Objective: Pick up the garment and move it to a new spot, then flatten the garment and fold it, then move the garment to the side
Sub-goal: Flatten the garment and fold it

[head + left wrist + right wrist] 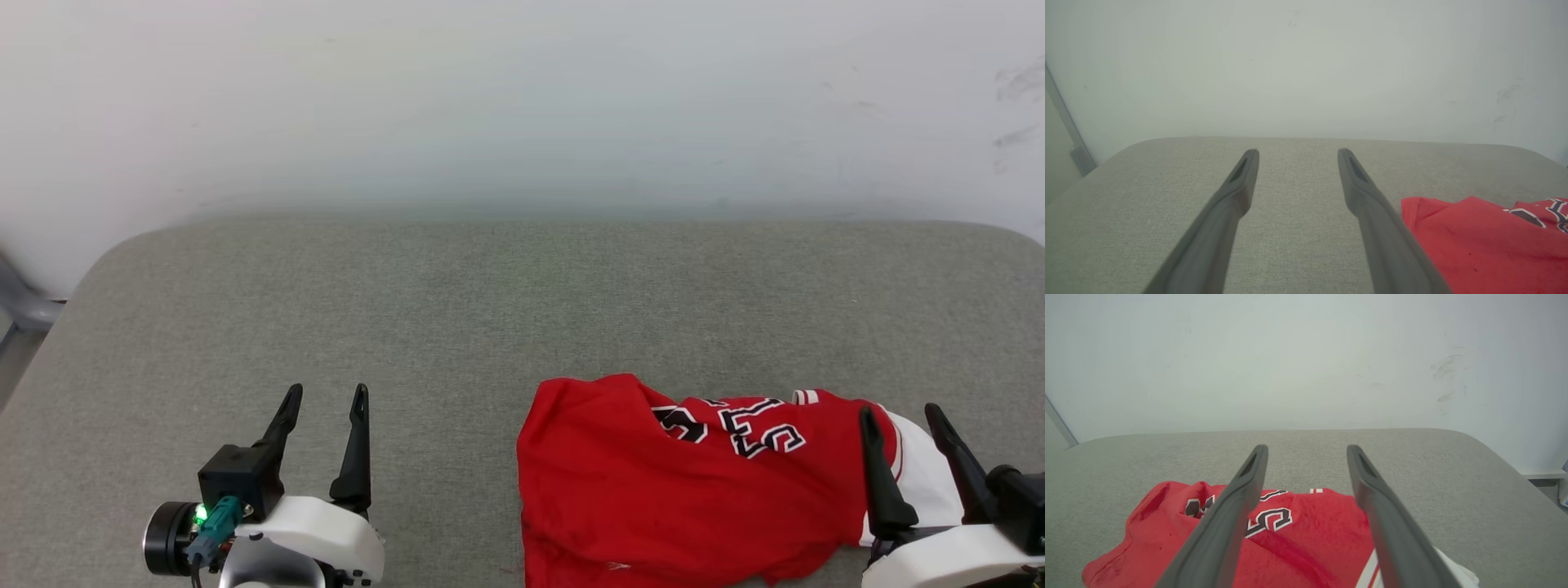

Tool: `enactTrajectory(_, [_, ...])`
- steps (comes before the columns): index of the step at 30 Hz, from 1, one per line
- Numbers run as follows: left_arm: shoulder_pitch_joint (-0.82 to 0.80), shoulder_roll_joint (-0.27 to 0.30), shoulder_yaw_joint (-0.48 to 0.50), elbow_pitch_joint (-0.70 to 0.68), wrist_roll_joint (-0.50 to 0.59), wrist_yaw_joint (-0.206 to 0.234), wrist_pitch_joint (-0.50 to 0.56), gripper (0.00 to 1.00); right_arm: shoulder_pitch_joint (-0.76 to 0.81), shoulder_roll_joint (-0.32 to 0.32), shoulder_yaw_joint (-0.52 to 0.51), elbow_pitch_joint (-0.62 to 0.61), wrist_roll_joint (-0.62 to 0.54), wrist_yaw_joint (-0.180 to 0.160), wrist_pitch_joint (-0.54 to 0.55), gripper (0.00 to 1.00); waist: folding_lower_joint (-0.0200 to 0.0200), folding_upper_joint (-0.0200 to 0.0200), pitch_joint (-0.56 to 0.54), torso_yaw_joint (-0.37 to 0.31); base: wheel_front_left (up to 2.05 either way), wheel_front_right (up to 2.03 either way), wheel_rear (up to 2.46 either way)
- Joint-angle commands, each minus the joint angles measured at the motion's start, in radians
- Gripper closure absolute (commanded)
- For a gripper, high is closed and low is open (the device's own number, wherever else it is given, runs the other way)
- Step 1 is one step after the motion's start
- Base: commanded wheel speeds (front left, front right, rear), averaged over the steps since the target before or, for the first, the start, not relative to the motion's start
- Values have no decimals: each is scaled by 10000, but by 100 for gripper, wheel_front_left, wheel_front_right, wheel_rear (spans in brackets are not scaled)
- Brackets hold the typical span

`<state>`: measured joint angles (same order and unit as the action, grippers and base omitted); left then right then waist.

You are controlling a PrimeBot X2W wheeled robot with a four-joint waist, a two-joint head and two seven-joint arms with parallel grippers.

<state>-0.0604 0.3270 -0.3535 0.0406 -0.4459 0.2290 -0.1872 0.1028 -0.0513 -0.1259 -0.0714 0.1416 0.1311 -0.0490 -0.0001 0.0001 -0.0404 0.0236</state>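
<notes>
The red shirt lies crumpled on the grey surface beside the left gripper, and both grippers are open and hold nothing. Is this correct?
One thing is wrong: the garment lies at the right gripper, not the left gripper, as the head view shows. It is crumpled on the grey surface, and both grippers are open and hold nothing.

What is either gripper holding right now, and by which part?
Nothing. Both the left gripper and right gripper are open; the garment lies crumpled on the grey surface.

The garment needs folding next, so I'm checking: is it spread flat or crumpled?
Crumpled: the garment lies bunched on the grey surface, its lettering creased and partly hidden by folds.
</notes>
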Motion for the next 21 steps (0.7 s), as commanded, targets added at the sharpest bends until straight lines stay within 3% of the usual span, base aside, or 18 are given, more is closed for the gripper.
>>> enactTrajectory(1, [88,9,-27,-25,-7,12,33,0,152,12,68,-169,55,-7,102,0,1,-1,-7,-70,0,0,0])
enactTrajectory(6, [-170,66,-189,49,-4,-158,226,0,399,13,252,-718,98,-7,471,0,1,-1,28,-258,0,0,0])
enactTrajectory(10, [-655,38,-622,366,-57,-584,758,0,466,14,273,-947,46,-7,713,0,1,-1,119,-376,0,0,0])
enactTrajectory(21, [-3076,-509,-2116,2273,-715,-2268,4257,0,211,15,299,-1437,-313,-7,1397,0,1,-1,849,-897,0,0,0])
